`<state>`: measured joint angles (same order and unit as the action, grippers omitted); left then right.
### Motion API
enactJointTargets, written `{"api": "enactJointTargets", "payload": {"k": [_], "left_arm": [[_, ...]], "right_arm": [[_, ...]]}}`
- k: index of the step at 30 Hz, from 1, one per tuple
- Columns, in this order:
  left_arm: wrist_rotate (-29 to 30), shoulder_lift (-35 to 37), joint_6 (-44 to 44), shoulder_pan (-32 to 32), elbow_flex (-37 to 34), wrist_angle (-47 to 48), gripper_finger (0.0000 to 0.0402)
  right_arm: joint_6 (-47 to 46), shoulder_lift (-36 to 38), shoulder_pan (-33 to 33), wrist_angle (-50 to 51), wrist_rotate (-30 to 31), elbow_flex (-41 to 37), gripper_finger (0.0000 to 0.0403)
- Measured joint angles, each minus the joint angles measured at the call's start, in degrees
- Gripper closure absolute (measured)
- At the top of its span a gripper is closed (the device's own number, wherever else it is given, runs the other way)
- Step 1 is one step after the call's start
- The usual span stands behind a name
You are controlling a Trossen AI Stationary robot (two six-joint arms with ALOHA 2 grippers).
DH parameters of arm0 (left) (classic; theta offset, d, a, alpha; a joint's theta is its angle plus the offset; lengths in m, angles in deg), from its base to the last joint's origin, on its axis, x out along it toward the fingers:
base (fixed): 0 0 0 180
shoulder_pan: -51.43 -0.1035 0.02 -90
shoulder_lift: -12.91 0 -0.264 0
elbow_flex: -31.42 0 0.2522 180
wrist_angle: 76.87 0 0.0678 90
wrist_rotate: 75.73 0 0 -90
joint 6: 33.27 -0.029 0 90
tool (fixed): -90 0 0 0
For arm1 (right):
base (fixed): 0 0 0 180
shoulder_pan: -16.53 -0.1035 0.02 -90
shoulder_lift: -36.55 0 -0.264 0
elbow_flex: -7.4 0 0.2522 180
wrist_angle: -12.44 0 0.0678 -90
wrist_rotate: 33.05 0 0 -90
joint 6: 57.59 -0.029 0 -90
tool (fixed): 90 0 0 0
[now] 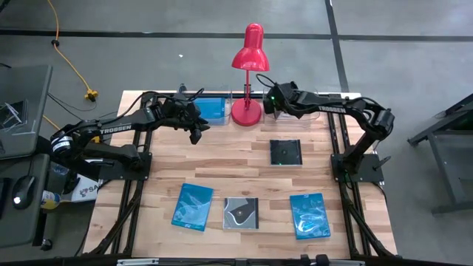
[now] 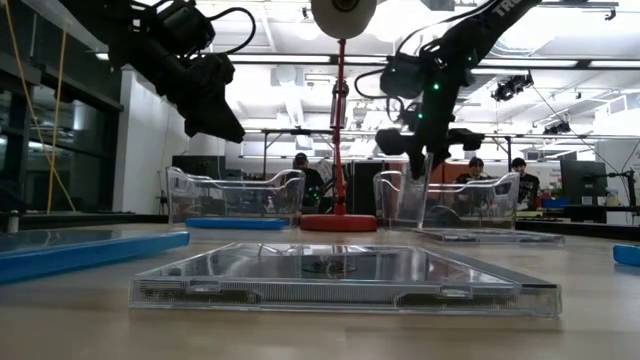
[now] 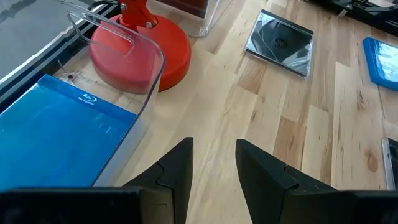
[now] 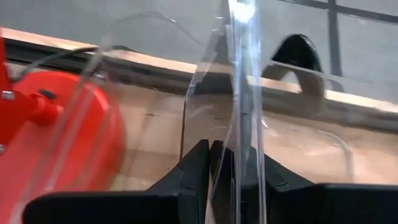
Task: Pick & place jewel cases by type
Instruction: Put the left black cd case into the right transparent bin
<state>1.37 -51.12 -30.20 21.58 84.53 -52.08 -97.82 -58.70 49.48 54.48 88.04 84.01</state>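
Right tool (image 1: 270,103) over clear tray (image 1: 323,103), gap narrow, holding a clear jewel case; nearest black case (image 1: 285,152) just bench-front. Left tool (image 1: 198,131) part-open, empty.

Light wooden plank table (image 1: 251,166), centre of frame. Red desk lamp (image 1: 247,112) base at upper middle, clear trays either side: left tray (image 1: 214,108), right tray (image 1: 316,103). Dark jewel case (image 1: 285,152) right of centre. Lower row, left to right: blue case (image 1: 193,206), grey swirl case (image 1: 241,213), blue patterned case (image 1: 310,215).
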Motion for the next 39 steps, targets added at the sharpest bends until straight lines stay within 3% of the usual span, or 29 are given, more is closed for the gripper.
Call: {"api": "enactJointTargets", "payload": {"k": [16,23,31,39], "left_arm": [[-0.2,0.0,0.0,0.0,0.0,0.0,0.0282],[-0.2,0.0,-0.2,0.0,0.0,0.0,0.0282],[-0.8,0.0,-0.2,0.0,0.0,0.1,0.0282],[-1.2,0.0,-0.2,0.0,0.0,1.2,0.0282]], "right_arm": [[-1.3,3.5,0.2,7.0,1.7,0.1,0.0334],[-0.8,3.6,0.8,7.6,-1.5,0.1,0.0299],[-1.1,3.6,0.8,8.4,-1.3,0.1,0.0251],[-3.2,3.5,2.5,8.3,-2.3,0.1,0.0229]]}}
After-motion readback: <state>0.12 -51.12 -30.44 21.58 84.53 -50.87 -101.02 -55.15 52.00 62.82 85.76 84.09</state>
